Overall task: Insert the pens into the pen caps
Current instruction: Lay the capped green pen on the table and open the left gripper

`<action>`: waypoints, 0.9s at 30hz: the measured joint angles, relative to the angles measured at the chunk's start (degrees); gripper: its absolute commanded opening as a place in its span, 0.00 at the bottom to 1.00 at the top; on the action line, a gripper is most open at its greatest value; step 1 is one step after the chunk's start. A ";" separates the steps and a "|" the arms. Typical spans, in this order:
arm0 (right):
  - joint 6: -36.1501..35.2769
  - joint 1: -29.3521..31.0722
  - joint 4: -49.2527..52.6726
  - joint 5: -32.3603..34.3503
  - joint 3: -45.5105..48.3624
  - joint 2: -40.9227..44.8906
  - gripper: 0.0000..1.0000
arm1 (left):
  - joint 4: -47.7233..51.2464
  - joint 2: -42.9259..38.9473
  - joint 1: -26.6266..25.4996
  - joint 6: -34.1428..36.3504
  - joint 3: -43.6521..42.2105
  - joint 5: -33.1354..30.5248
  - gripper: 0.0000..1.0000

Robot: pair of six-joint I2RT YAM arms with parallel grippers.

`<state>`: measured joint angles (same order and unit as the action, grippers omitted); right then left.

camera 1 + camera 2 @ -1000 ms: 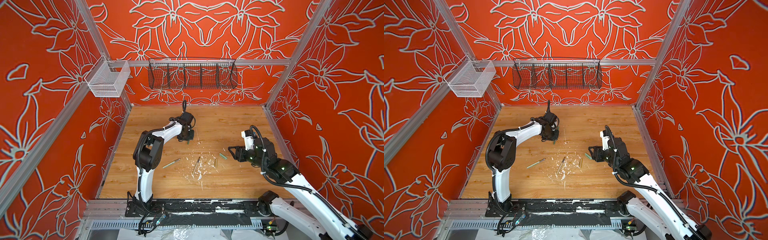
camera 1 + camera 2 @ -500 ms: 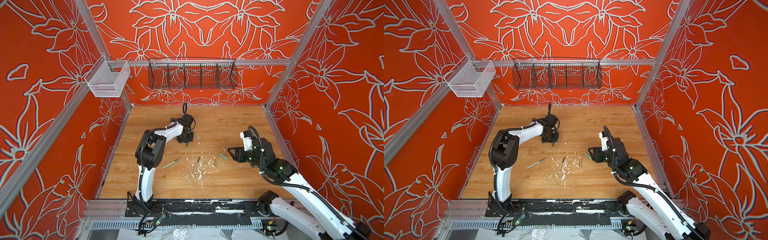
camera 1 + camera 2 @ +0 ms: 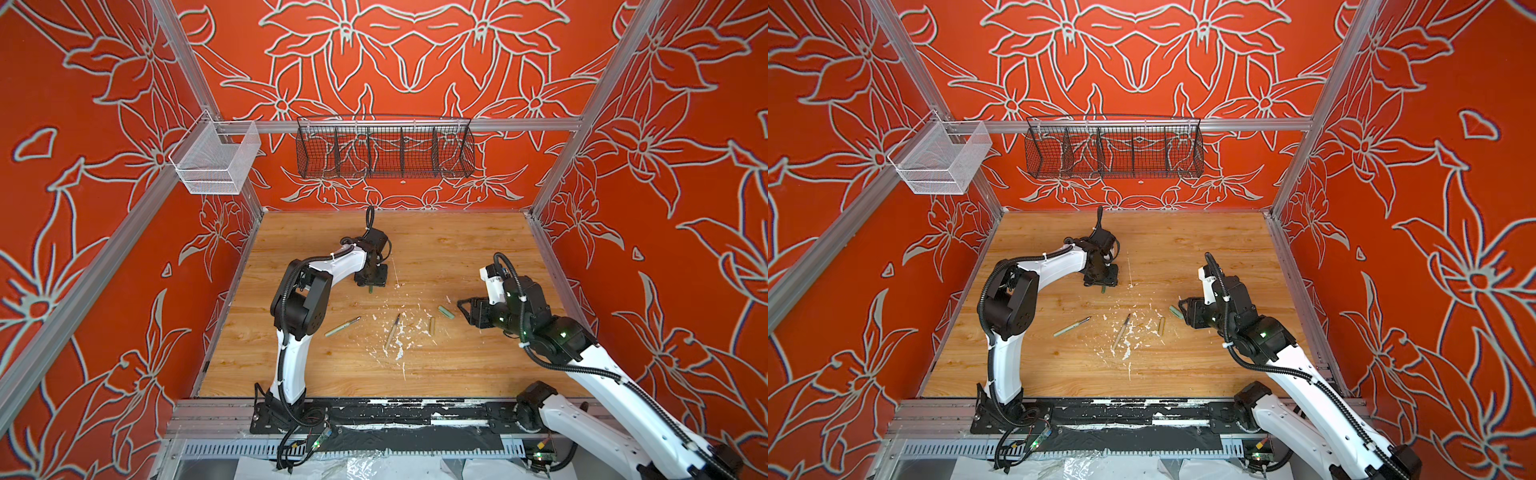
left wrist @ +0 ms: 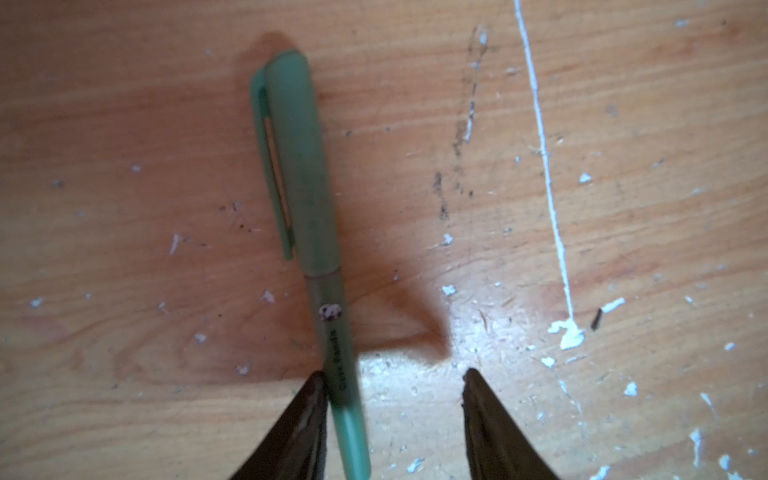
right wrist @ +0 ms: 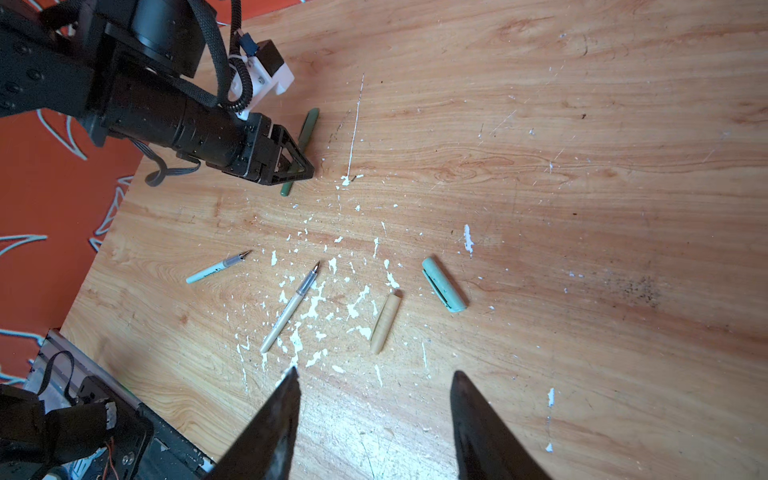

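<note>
The dark green pen (image 4: 332,324) sits in its cap (image 4: 297,158), flat on the counter (image 3: 457,257) left of centre. It lies near-to-far, and I judge the capped end is the far one. My left tool (image 4: 392,374) is over its barrel, jaws apart. I count one of three done. The pale pen (image 3: 343,327), tip far-right, and the tan pen (image 3: 392,331), tip far, lie bare. The tan cap (image 3: 432,325) and pale cap (image 3: 445,311) wait to their right. My right tool (image 5: 374,374) hangs with jaws apart, empty.

We saw red floral walls (image 3: 83,208), aluminium rails (image 3: 519,124), black basket (image 3: 384,147) on back rail, white basket (image 3: 216,166) at left, wood floor (image 3: 457,249) flecked white.
</note>
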<state>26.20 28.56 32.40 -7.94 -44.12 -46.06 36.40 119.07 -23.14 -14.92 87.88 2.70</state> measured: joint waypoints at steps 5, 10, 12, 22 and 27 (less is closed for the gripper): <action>-0.09 0.48 2.64 -0.20 -2.25 -3.48 0.57 | 0.66 -4.55 0.00 0.70 -0.46 -0.35 0.97; 0.15 5.44 5.64 1.62 -4.87 -9.55 0.56 | 0.28 -14.95 0.00 1.18 -3.32 -2.51 0.97; 0.35 7.74 6.49 3.17 -5.46 -11.61 0.56 | -0.44 -19.93 0.00 1.44 -6.05 -3.08 0.97; 0.48 9.81 7.39 6.91 -5.64 -11.74 0.53 | -6.45 -24.15 0.04 1.73 -18.03 -2.25 0.97; 0.33 10.19 7.04 5.81 -5.97 -17.77 0.51 | -6.47 -26.60 0.17 -0.17 -21.16 -1.51 0.97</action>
<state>26.52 38.74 39.44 -2.13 -50.09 -63.83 29.93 92.47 -22.96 -15.09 66.72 1.19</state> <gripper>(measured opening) 0.507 0.970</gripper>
